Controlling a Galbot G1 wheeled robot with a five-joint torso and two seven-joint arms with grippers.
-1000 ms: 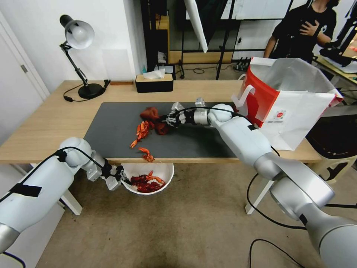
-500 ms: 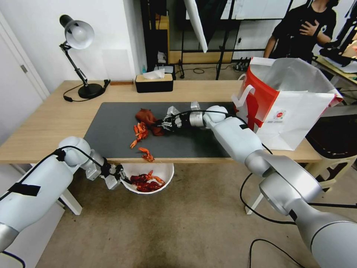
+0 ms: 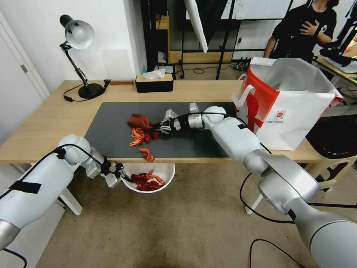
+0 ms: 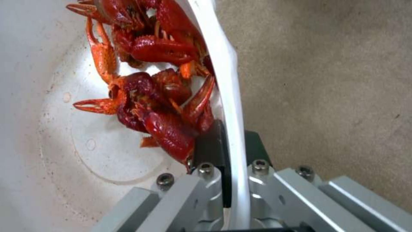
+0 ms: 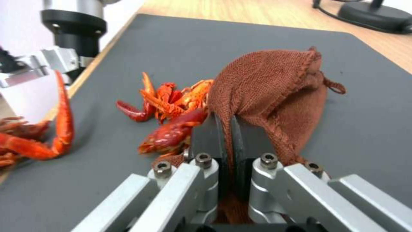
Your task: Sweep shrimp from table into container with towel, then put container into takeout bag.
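Shrimp [image 3: 138, 134] lie mid-table [image 3: 44, 123] beside the towel [image 3: 139, 121], the container [image 3: 163, 173] sits below the front edge, the takeout bag [image 3: 293, 111] at the right end.

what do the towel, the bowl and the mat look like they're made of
The towel looks like a knitted or woven cloth: a ribbed weave shows, with a stitched hem, and it drapes in soft folds. The container seems to be thin white plastic or coated paper, with a slim, slightly wavy rim. The mat is matte dark grey, perhaps rubber or felt; its material stays uncertain.
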